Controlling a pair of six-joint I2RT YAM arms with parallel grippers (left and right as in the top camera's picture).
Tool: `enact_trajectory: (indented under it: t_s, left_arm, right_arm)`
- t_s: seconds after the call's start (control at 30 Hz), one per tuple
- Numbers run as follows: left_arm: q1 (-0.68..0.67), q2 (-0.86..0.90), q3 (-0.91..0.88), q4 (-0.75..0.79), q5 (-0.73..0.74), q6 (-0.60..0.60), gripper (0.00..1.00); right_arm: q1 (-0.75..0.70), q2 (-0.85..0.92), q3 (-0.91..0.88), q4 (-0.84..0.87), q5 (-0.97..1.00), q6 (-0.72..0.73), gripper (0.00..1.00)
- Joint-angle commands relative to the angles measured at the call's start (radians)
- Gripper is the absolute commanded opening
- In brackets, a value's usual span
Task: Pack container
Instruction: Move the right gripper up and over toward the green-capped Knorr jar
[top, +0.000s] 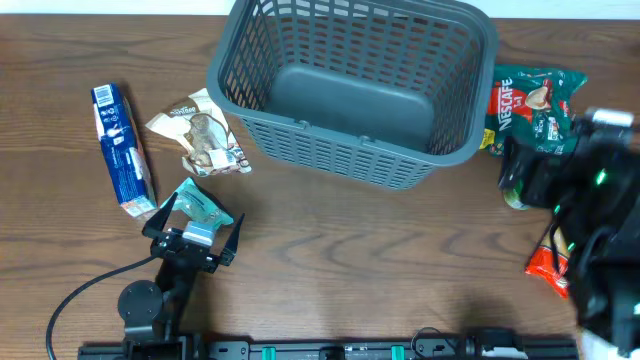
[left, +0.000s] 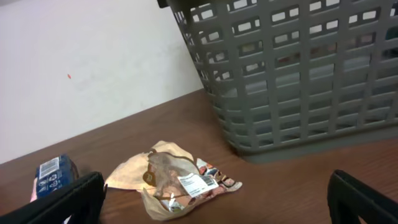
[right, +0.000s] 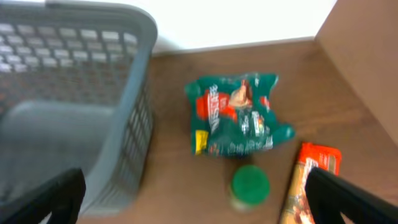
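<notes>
Overhead: the container (top: 352, 88) sits at the middle of the desk's (top: 400, 270) far edge and there's nothing in it, so I'd say packing hasn't started and we're on the first pick. Toward the left edge are a blue packet (top: 122, 150) and a crumpled beige packet (top: 200, 135). Nearer the front-left corner is a teal packet (top: 196, 200), right at the left end effector (top: 205, 212), whose fingers are spread wide on either side of it. I can't tell if they're touching it. My guess for the next move is to close the right end effector on the green-capped can, lift it clear of the rim and drop it in.

Left wrist: both fingertips are out at the frame's lower corners with nothing gripped. The beige packet lies ahead, with the container's slotted wall just beyond it.

Right wrist: the right end effector (right: 193, 180) is wide open too and holding nothing. Below it by the right edge are a green Nescafe packet (right: 239, 115), a green cap (right: 250, 183) and an orange packet (right: 314, 180), close to the container's side. It's blurry though.

The desk is dark brown wood grain, with a plain white wall behind it.
</notes>
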Motion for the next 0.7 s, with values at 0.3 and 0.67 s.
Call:
enact_trajectory:
  t_s: [0.3,0.67]
  left_arm:
    - [-0.003,-0.001,-0.018,-0.035,0.021,0.009,0.99]
    - [-0.003,-0.001,-0.018,-0.035,0.021,0.009,0.99]
  right_arm:
    - [-0.002,0.119,0.23,-0.314,-0.034,-0.045,0.99]
    - [0.001,0.155,0.077,-0.342,-0.229,-0.111,0.99]
